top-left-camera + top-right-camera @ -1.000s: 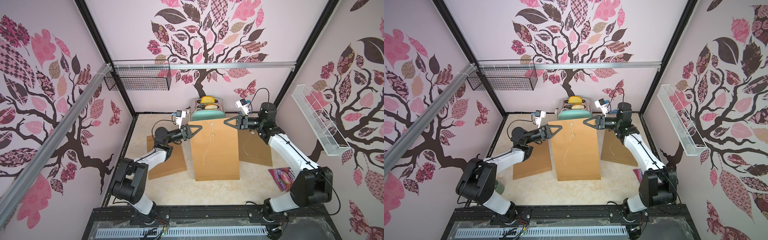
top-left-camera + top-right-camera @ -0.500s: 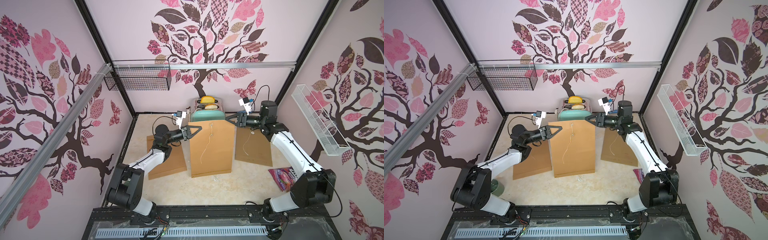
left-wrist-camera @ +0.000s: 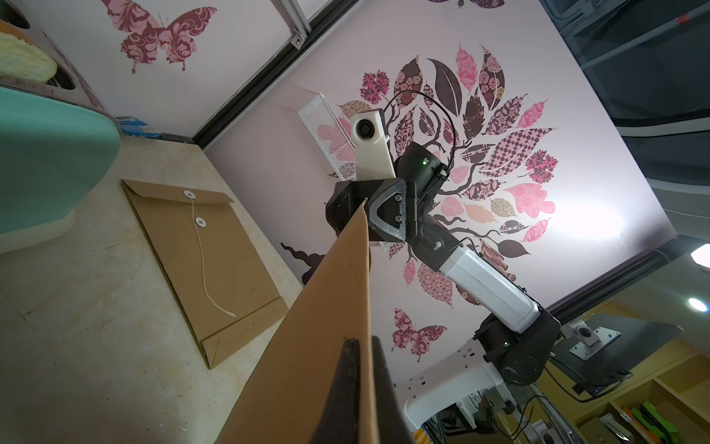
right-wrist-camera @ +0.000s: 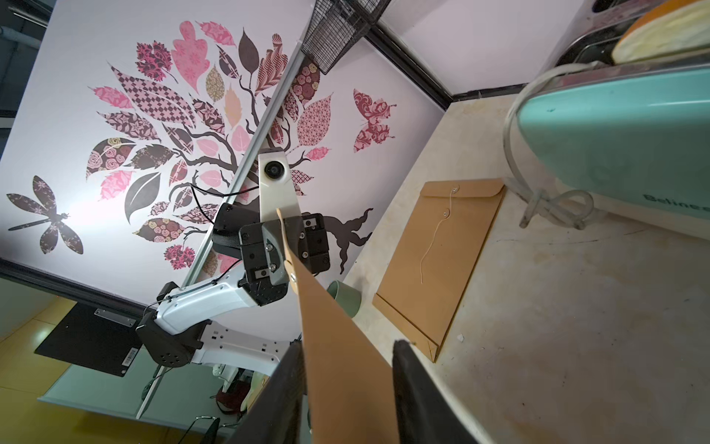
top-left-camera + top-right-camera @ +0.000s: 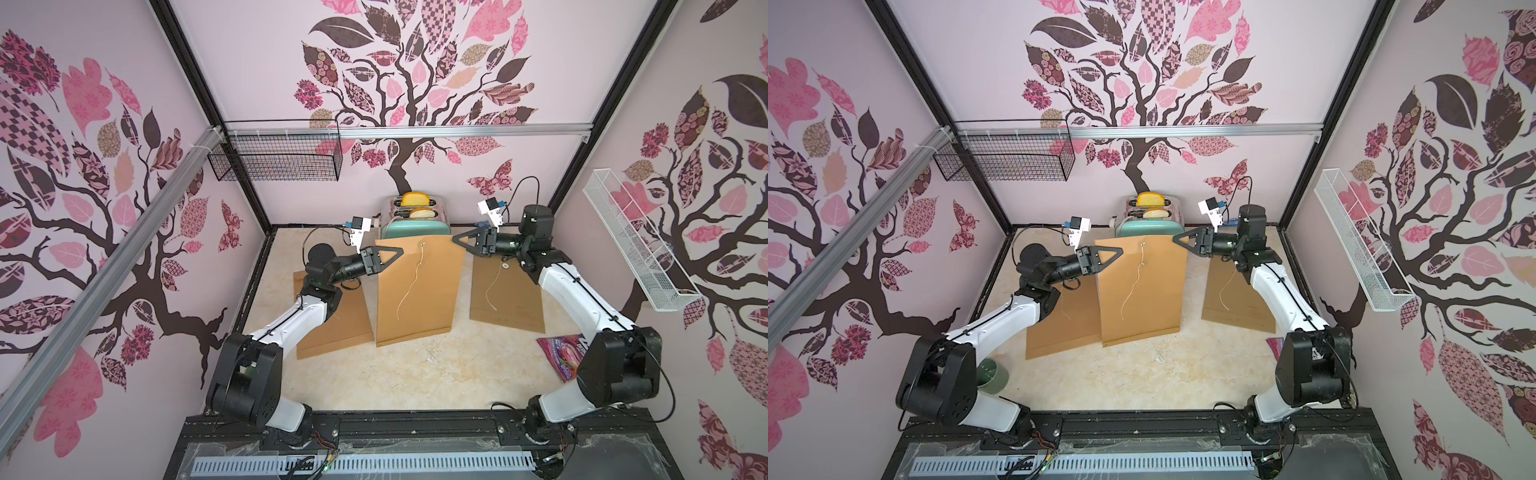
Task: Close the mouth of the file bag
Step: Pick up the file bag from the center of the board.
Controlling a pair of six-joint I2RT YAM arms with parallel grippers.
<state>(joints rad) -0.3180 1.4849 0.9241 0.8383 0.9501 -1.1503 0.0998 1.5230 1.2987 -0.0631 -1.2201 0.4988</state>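
Observation:
The brown file bag (image 5: pixel 419 291) stands nearly upright in the middle of the table in both top views, and its white string (image 5: pixel 411 286) hangs down its front. My left gripper (image 5: pixel 401 251) is shut on the bag's upper left corner; in the left wrist view the fingers (image 3: pixel 347 369) pinch the paper edge (image 3: pixel 307 346). My right gripper (image 5: pixel 454 240) is at the upper right corner and open. In the right wrist view, the bag's edge (image 4: pixel 330 315) runs through the gap between the spread fingers (image 4: pixel 407 369) of the right gripper (image 4: pixel 349 344), close to one of them.
Two more file bags lie flat, one at the left (image 5: pixel 332 332) and one at the right (image 5: pixel 507 291). A mint toaster (image 5: pixel 417 220) stands just behind the upright bag. A green cup (image 5: pixel 992 376) sits near the left arm's base, and a pink packet (image 5: pixel 561 353) at the right.
My right gripper has opened and let go of the bag's upper right corner. The bag has swung back to stand steeper, still held by my left gripper.

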